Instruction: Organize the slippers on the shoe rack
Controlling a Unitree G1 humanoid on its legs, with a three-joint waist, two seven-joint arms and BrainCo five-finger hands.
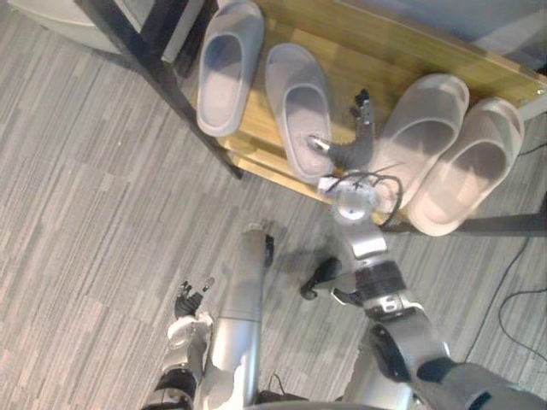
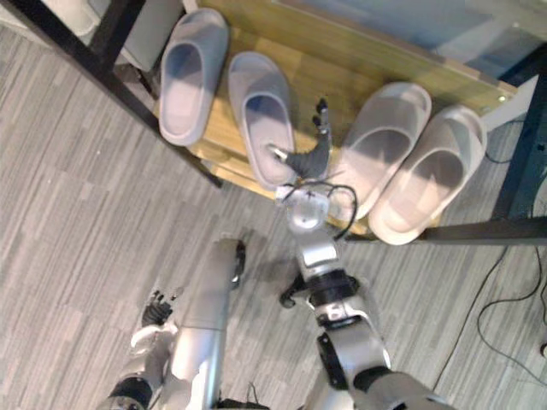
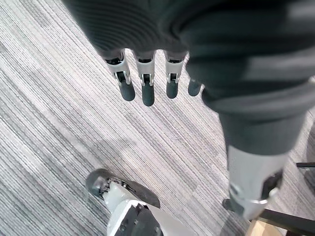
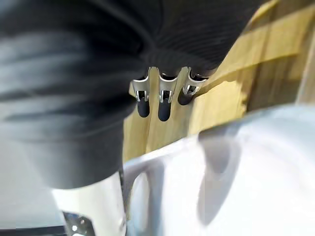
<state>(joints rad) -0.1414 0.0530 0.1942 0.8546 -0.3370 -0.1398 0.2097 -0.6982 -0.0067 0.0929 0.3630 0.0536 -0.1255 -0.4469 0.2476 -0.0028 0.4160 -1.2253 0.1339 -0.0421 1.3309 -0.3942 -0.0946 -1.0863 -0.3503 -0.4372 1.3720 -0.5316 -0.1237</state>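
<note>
Four slippers lie on the wooden shelf (image 1: 359, 51) of the shoe rack. Two grey ones (image 1: 229, 64) (image 1: 299, 107) sit side by side on the left, and two pale ones (image 1: 423, 128) (image 1: 474, 166) sit together on the right. My right hand (image 1: 355, 145) reaches over the shelf's front edge into the gap between the two pairs. Its fingers (image 4: 162, 105) are straight over bare wood, its thumb rests by the heel of the second grey slipper, and it is open. My left hand (image 1: 192, 299) hangs low over the carpet, its fingers (image 3: 147, 91) relaxed and holding nothing.
A black frame post (image 1: 162, 68) slants down past the left end of the shelf. A black bar (image 1: 496, 224) runs under the shelf's right end. Grey striped carpet (image 1: 85, 213) spreads in front of the rack.
</note>
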